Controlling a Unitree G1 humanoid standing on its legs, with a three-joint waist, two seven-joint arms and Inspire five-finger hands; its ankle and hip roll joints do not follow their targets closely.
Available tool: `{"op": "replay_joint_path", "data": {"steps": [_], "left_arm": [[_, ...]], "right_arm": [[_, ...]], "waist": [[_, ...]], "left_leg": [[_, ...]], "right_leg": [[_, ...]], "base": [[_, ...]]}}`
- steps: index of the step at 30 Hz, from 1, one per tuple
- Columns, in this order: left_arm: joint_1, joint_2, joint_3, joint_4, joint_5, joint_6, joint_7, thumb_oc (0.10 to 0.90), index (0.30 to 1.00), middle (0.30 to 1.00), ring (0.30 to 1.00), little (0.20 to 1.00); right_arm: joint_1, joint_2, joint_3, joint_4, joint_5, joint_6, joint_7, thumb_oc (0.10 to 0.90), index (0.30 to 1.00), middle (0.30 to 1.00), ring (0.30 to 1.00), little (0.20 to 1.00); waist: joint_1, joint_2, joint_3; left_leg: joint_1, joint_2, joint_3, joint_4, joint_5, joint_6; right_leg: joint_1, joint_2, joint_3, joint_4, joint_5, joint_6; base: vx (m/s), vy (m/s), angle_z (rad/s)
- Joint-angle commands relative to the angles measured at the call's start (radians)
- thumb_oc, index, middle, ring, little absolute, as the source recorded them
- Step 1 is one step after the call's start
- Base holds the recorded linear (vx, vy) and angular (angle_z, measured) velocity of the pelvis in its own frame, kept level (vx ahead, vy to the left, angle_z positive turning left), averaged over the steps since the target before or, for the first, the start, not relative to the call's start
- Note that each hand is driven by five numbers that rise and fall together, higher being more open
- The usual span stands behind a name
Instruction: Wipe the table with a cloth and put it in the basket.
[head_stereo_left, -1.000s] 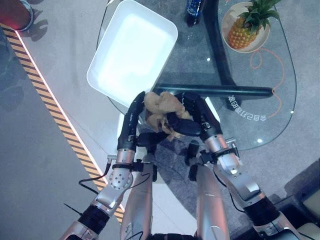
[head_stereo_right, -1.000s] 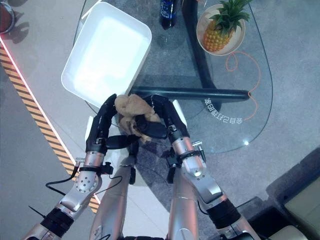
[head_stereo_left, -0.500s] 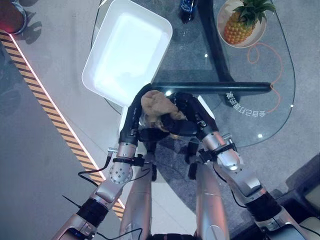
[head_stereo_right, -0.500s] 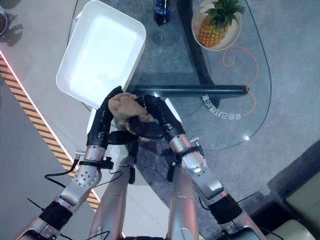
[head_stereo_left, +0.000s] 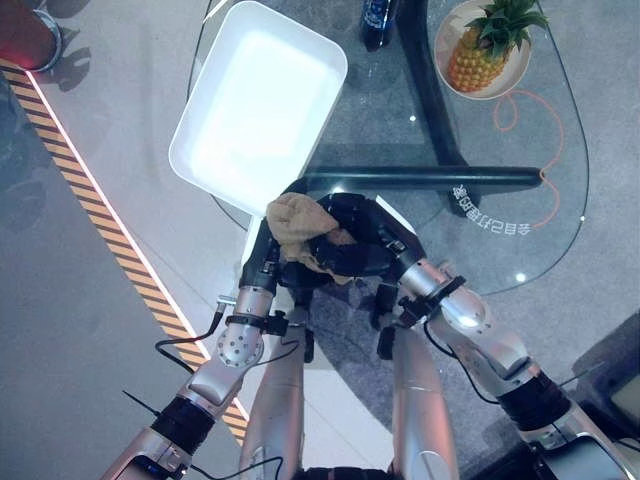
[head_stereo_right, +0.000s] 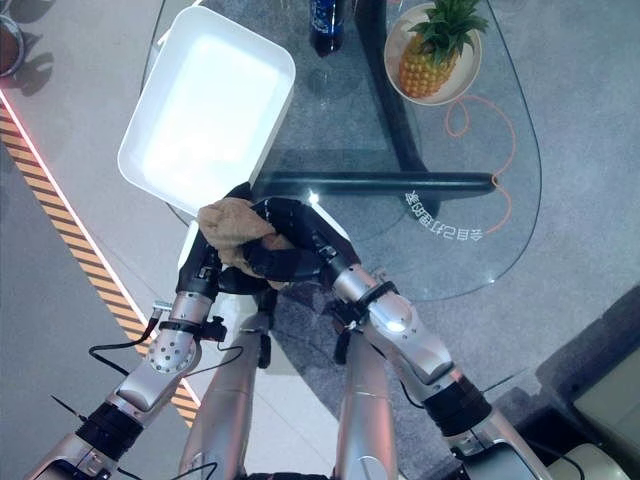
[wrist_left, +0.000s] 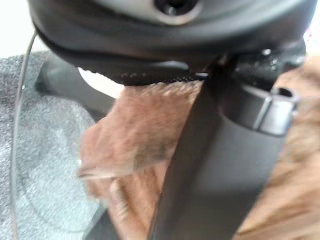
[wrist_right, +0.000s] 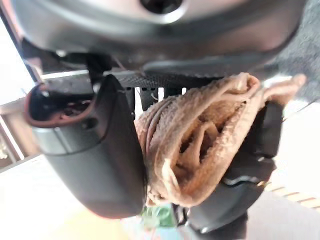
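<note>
- Holding a crumpled tan cloth (head_stereo_left: 300, 228) between both hands at centre frame of the eye views, just below the near corner of the white basket (head_stereo_left: 258, 105).
- Left hand (head_stereo_left: 262, 255) rising from lower left, dark fingers curled up against the cloth's left side, not yet clamped on it; in the left wrist view, tan cloth (wrist_left: 135, 140) pressed against a dark finger (wrist_left: 220, 165).
- Right hand (head_stereo_right: 290, 250) reaching in from lower right, fingers wrapped over the cloth's right and lower side; in the right wrist view, folded cloth (wrist_right: 200, 140) pinched between thumb (wrist_right: 85, 150) and fingers, so closed on it.
- Cloth raised in the hands above the near edge of the glass counter (head_stereo_left: 540, 240); well clear of the glass.
- Basket: a shallow white rectangular tub, tilted diagonally in the upper left of the frame, resting on the counter's left end with a corner past the rim.
- Pineapple (head_stereo_left: 485, 50) on a pale plate (head_stereo_left: 445, 40) in the upper right, well apart from the hands.
- Dark blue bottle (head_stereo_left: 376, 20) at the top edge, between basket and plate.
- Orange cord (head_stereo_left: 515, 110) looped on the glass below the plate.
- Dark bar (head_stereo_left: 430, 178) of the counter's frame seen through the glass, just above the hands.
- Striped orange floor line (head_stereo_left: 90, 210) running diagonally at the left.
</note>
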Motion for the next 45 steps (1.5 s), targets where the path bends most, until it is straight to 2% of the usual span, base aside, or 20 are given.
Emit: {"op": "replay_joint_path", "data": {"steps": [1,5,6,7,8,9,20,27,30,34,36,38,45], "left_arm": [[-0.073,-0.038,-0.041,-0.072,-0.004,-0.037,-0.057,0.800,0.900,0.900,0.900,0.900],[-0.076,-0.040,-0.044,-0.071,-0.026,-0.043,-0.088,0.800,0.900,0.900,0.900,0.900],[-0.074,-0.043,-0.049,-0.074,-0.032,-0.043,-0.096,0.476,0.622,0.622,0.622,0.576],[-0.075,-0.044,-0.050,-0.076,-0.033,-0.041,-0.102,0.391,0.549,0.549,0.549,0.491],[-0.074,-0.044,-0.054,-0.076,-0.032,-0.043,-0.111,0.138,0.333,0.333,0.333,0.238],[-0.075,-0.044,-0.056,-0.075,-0.034,-0.046,-0.121,0.100,0.300,0.300,0.300,0.200],[-0.076,-0.045,-0.060,-0.057,-0.041,-0.072,-0.120,0.100,0.300,0.300,0.300,0.200],[-0.062,-0.035,-0.038,-0.058,-0.034,-0.091,-0.114,0.100,0.300,0.300,0.300,0.200],[-0.055,-0.028,-0.026,-0.053,-0.035,-0.107,-0.105,0.100,0.300,0.300,0.300,0.200],[-0.045,-0.024,-0.013,-0.068,-0.029,-0.104,-0.102,0.100,0.300,0.300,0.300,0.200],[-0.045,-0.024,-0.012,-0.069,-0.029,-0.104,-0.102,0.100,0.300,0.300,0.300,0.200],[-0.033,-0.021,-0.007,-0.085,-0.018,-0.100,-0.092,0.100,0.300,0.300,0.300,0.200],[-0.024,-0.019,0.004,-0.086,-0.012,-0.110,-0.091,0.100,0.300,0.300,0.300,0.200]], "right_arm": [[-0.126,0.118,0.132,-0.241,0.114,-0.126,0.173,0.100,0.300,0.300,0.300,0.200],[-0.132,0.117,0.129,-0.238,0.116,-0.122,0.176,0.100,0.300,0.300,0.300,0.200],[-0.131,0.117,0.130,-0.238,0.111,-0.121,0.172,0.100,0.300,0.300,0.300,0.200],[-0.130,0.116,0.130,-0.238,0.110,-0.121,0.171,0.100,0.300,0.300,0.300,0.200],[-0.129,0.114,0.130,-0.238,0.111,-0.123,0.172,0.100,0.300,0.300,0.300,0.200],[-0.129,0.113,0.129,-0.237,0.112,-0.126,0.173,0.100,0.300,0.300,0.300,0.200],[-0.123,0.098,0.103,-0.203,0.024,-0.140,0.106,0.100,0.300,0.300,0.300,0.200],[-0.084,0.034,0.059,-0.155,-0.137,-0.152,0.025,0.100,0.300,0.300,0.300,0.200],[-0.062,-0.003,0.035,-0.132,-0.288,-0.164,-0.041,0.100,0.300,0.300,0.300,0.200],[-0.044,-0.054,0.014,-0.124,-0.489,-0.145,-0.128,0.100,0.300,0.300,0.300,0.200],[-0.044,-0.056,0.013,-0.124,-0.494,-0.144,-0.130,0.100,0.300,0.300,0.300,0.200],[-0.025,-0.093,-0.010,-0.137,-0.570,-0.126,-0.178,0.100,0.300,0.300,0.300,0.200],[-0.011,-0.105,-0.042,-0.135,-0.601,-0.125,-0.227,0.100,0.300,0.300,0.300,0.200]], "waist": [[0.000,-0.004,-0.022],[-0.002,-0.002,-0.022],[-0.003,-0.001,-0.022],[-0.004,-0.001,-0.022],[-0.004,0.000,-0.022],[-0.005,0.000,-0.022],[-0.012,0.000,-0.022],[-0.017,-0.005,-0.022],[-0.022,-0.012,-0.022],[-0.026,-0.019,-0.022],[-0.026,-0.019,-0.022],[-0.031,-0.022,-0.022],[-0.033,-0.026,-0.022]], "left_leg": [[0.006,-0.050,0.052,0.038,-0.049,0.075],[0.009,-0.050,0.054,0.037,-0.049,0.073],[0.008,-0.051,0.054,0.037,-0.049,0.072],[0.008,-0.051,0.054,0.037,-0.049,0.072],[0.009,-0.051,0.055,0.036,-0.050,0.074],[0.009,-0.051,0.056,0.035,-0.049,0.074],[0.005,-0.050,0.067,0.038,-0.052,0.074],[0.008,-0.048,0.072,0.030,-0.051,0.076],[0.006,-0.047,0.074,0.028,-0.051,0.076],[0.006,-0.043,0.077,0.024,-0.052,0.077],[0.006,-0.043,0.077,0.023,-0.052,0.077],[0.007,-0.040,0.079,0.015,-0.051,0.079],[0.006,-0.037,0.079,0.012,-0.053,0.080]], "right_leg": [[0.044,0.055,-0.003,-0.074,0.060,0.004],[0.048,0.054,-0.005,-0.079,0.060,0.003],[0.048,0.054,-0.005,-0.079,0.060,0.003],[0.047,0.055,-0.004,-0.080,0.061,0.003],[0.048,0.055,-0.002,-0.081,0.061,0.002],[0.048,0.055,-0.001,-0.082,0.061,0.002],[0.042,0.054,-0.001,-0.083,0.063,0.002],[0.040,0.053,-0.002,-0.085,0.066,0.005],[0.038,0.056,-0.004,-0.085,0.069,0.008],[0.038,0.057,-0.005,-0.089,0.071,0.012],[0.039,0.057,-0.006,-0.089,0.071,0.012],[0.038,0.059,-0.005,-0.093,0.074,0.015],[0.035,0.060,-0.006,-0.093,0.077,0.021]], "base": [[0.00,0.000,0.00],[0.00,0.000,0.00],[0.00,0.000,0.00],[0.00,0.000,0.00],[0.00,0.000,0.00],[0.00,0.000,0.00],[0.00,0.000,0.00],[0.00,0.000,0.00],[0.00,0.000,0.00],[0.00,0.000,0.00],[0.00,0.000,0.00],[0.00,0.000,0.00],[0.00,0.000,0.00]]}}
